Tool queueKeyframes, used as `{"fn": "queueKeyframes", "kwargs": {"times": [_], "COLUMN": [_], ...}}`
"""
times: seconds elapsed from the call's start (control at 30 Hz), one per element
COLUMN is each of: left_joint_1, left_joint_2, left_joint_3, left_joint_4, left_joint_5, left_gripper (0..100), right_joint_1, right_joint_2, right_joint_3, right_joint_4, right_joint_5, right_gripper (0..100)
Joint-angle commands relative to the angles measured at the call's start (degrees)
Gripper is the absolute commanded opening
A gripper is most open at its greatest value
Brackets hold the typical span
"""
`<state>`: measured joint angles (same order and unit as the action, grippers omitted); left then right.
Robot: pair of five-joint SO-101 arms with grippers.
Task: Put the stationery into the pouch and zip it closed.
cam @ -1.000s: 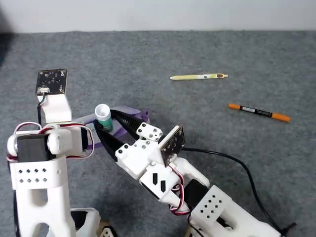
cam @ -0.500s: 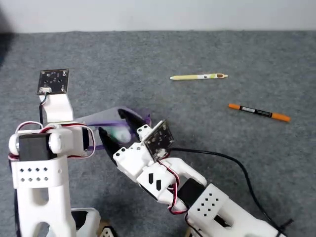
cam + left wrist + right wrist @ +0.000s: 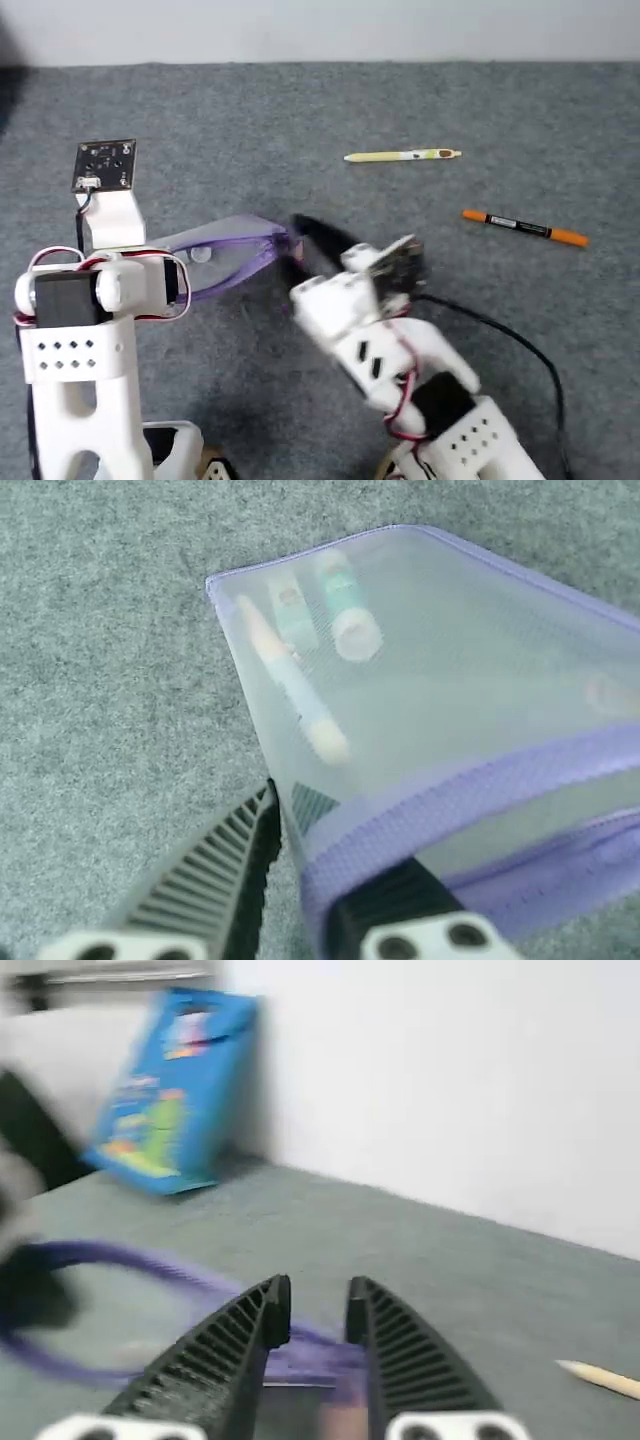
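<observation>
A translucent pouch (image 3: 225, 255) with purple trim lies at the left of the grey mat, its mouth facing right. My left gripper (image 3: 320, 850) is shut on the pouch (image 3: 450, 680) at its purple rim. Inside lie a green-and-white glue stick (image 3: 345, 610) and a pale pen (image 3: 290, 680). My right gripper (image 3: 305, 245) hovers just right of the pouch mouth. Its fingers (image 3: 318, 1305) are open with nothing between them, and the purple rim (image 3: 100, 1260) lies just beyond. A yellow pen (image 3: 402, 155) and an orange marker (image 3: 525, 228) lie loose at the far right.
A blue box (image 3: 180, 1090) stands against the white wall behind the mat. A black cable (image 3: 520, 350) trails from the right arm across the mat. The yellow pen's tip (image 3: 600, 1380) shows beside my right gripper.
The right gripper held the glue stick over the pouch mouth, lowered it in, let go and pulled back to the right. The glue stick now lies inside the pouch.
</observation>
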<state>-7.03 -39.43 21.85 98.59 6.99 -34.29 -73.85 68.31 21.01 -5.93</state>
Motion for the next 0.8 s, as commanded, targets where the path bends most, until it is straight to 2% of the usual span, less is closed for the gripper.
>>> {"fn": "queueKeyframes", "kwargs": {"times": [0.0, 0.2, 0.4, 0.57, 0.77], "left_joint_1": [0.18, 0.26, 0.44, 0.44, 0.44], "left_joint_2": [0.26, 0.26, 0.18, 0.18, -0.18], "left_joint_3": [-1.27, 1.19, 1.45, 1.54, 1.45], "left_joint_4": [-0.62, -0.97, -1.05, -0.97, -0.79], "left_joint_5": [0.53, 0.53, 0.53, 0.44, 0.44], "left_gripper": [1, 1, 1, 1, 1], "right_joint_1": [11.03, 23.25, 31.69, 35.65, 35.56], "right_joint_2": [-3.56, -1.89, 10.51, 26.33, 46.73], "right_joint_3": [-2.11, -7.91, -18.99, -29.89, -43.52], "right_joint_4": [3.82, 14.55, 23.87, 29.76, 34.42], "right_joint_5": [0.35, 0.44, 0.62, 0.70, 4.31], "right_gripper": [1.7, 1.4, 1.4, 1.9, 1.9]}}
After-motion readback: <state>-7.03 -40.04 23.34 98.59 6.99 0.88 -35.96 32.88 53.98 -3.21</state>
